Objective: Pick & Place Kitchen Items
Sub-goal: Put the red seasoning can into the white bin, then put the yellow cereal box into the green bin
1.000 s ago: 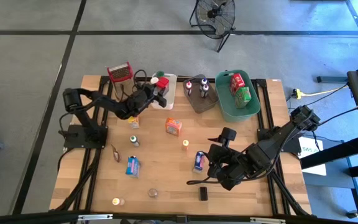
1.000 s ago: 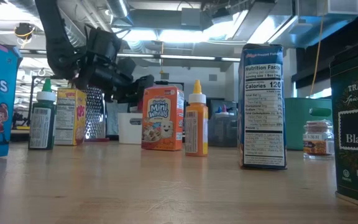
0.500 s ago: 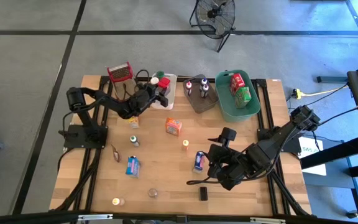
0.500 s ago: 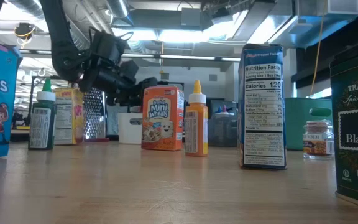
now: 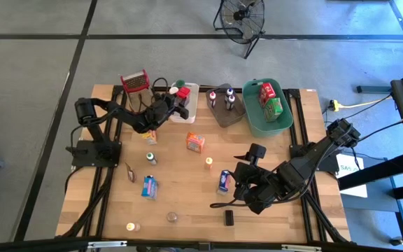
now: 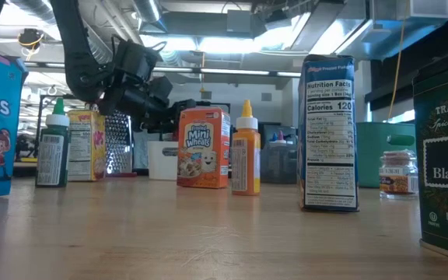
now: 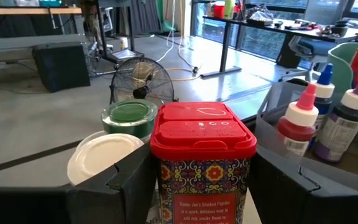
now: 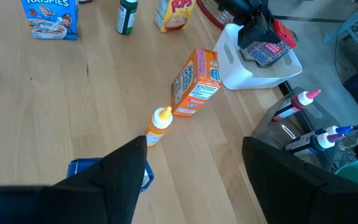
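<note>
high view: sorted so far: white bin point(image 5: 192, 106) holds a green-lidded jar point(image 5: 178, 84) and a white-lidded one; grey bin point(image 5: 222, 113) holds three small squeeze bottles point(image 5: 229, 100); green bin point(image 5: 257, 120) holds a red box point(image 5: 267, 91) and a green box point(image 5: 274, 106). left gripper point(image 5: 177, 105) sits over the white bin with a red-capped spice jar point(image 5: 183, 93) between its fingers. right gripper point(image 5: 238, 192) hangs near the table's front right, beside the blue box point(image 5: 223, 181). still loose on the table point(image 5: 187, 210): mini wheats box point(image 5: 195, 143), orange squeeze bottle point(image 5: 209, 163), rice krispies box point(image 5: 150, 186), green-capped bottle point(image 5: 150, 158), yellow box point(image 5: 150, 136), two small jars along the front edge, a dark tin.

low view: the loose goods stand upright across the table; the left arm hovers over the far bins.

left wrist view: the jar stands between the two fingers; jaws look spread to either side of it, contact not certain; judged a release or just-placed item.

right wrist view: jaws apart, nothing between them; blue box just under them, orange bottle and mini wheats box beyond.

judgement: roughly a third binned, most goods remain.
</note>
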Robot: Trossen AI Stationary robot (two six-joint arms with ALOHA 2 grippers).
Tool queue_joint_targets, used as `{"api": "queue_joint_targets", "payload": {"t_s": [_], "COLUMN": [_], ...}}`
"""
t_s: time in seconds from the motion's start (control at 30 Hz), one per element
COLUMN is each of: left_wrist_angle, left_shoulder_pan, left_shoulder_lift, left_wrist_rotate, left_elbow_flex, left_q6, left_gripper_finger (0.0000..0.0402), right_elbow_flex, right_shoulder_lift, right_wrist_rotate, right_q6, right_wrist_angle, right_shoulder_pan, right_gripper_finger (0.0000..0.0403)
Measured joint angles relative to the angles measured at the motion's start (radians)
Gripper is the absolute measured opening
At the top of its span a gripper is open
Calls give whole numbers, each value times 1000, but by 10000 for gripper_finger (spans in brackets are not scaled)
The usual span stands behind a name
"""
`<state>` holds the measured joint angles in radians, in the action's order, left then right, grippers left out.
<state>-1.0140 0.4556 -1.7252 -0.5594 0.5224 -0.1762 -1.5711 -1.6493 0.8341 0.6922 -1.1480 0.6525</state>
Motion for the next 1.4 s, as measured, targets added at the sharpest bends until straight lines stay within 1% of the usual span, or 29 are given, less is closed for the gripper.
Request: {"api": "queue_joint_targets", "payload": {"t_s": [0.3, 0.5, 0.63, 0.83, 1.27, 1.4], "left_wrist_angle": [2, 2, 2, -1, -8, -7], "left_shoulder_pan": [10, 30, 38, 38, 38, 26], "left_shoulder_lift": [0, 0, 0, 1, 1, 29], "left_wrist_rotate": [4, 66, 79, 81, 81, 79], "left_elbow_flex": [-1, -1, -1, -1, -1, -1], "left_q6": [-21, -21, -21, -24, -22, 37], "left_gripper_finger": [223, 233, 241, 253, 253, 253], "right_elbow_flex": [0, 0, 0, 0, 0, 0], "right_shoulder_lift": [0, 0, 0, 0, 0, 0], "right_wrist_rotate": [0, 0, 0, 0, 0, -5], "right_q6": [0, 0, 0, 0, 0, 3], "right_wrist_angle": [0, 0, 0, 0, 0, 0], "right_shoulder_pan": [0, 0, 0, 0, 0, 0], "right_gripper_finger": [265, 265, 265, 265, 265, 265]}}
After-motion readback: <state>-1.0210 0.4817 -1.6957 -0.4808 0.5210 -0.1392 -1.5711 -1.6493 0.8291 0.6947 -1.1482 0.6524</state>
